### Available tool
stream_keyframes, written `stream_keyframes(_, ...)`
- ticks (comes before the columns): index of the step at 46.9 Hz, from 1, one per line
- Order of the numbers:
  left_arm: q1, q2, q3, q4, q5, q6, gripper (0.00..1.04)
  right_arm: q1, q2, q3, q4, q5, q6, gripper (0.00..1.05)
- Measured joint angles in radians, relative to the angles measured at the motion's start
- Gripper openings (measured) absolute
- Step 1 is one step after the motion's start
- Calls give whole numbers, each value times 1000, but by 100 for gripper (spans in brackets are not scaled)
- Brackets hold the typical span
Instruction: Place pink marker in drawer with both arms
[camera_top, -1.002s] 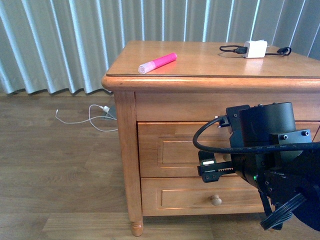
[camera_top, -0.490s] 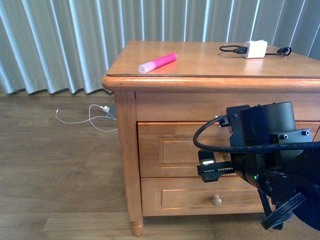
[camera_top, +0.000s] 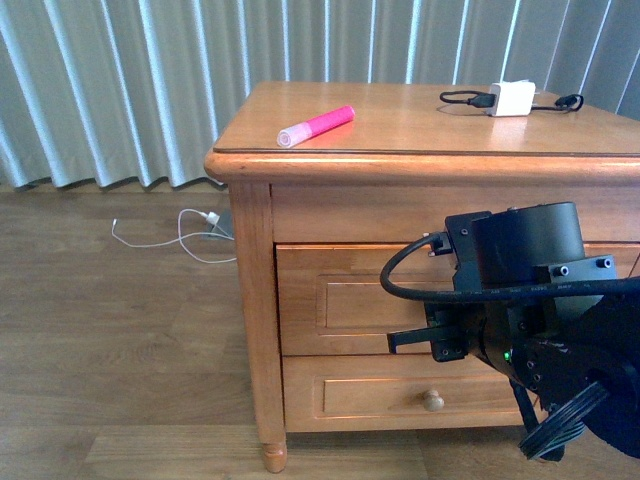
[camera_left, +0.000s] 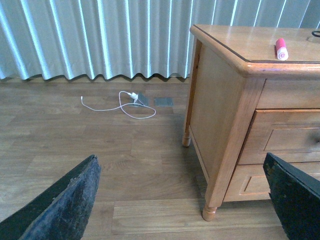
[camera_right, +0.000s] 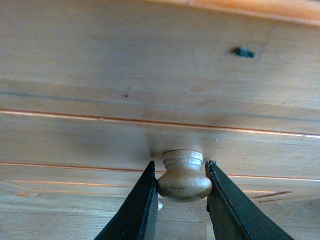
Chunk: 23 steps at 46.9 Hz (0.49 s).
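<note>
The pink marker lies on the nightstand's top near its front left corner, and its capped end also shows in the left wrist view. The drawer sits flush in the nightstand. In the right wrist view my right gripper is shut on the drawer's round pale knob, one black finger on each side. In the front view the right arm's bulky joint hides that knob. My left gripper hangs open over the floor, left of the nightstand, holding nothing.
A white charger block with a black cable rests at the back right of the top. The lower drawer has its own knob. A white cable lies on the wooden floor by the curtains. The nightstand's front leg stands close to the left gripper.
The right arm has shifted slightly left, and its gripper's toothed, white-marked part no longer shows by the drawer front. The marker and drawer have not moved.
</note>
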Motion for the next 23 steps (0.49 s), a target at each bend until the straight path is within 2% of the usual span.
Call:
stream_keyframes(6,0,0,0,0,0,0,99,3,-43,-14,-85,-8,14,23)
stream_keyframes(13,0,0,0,0,0,0,99,28,-183,-125,-259,-15,29,23)
stream_keyframes(23,0,0,0,0,0,0,99,42,-387,-342,-330,-92,31,23)
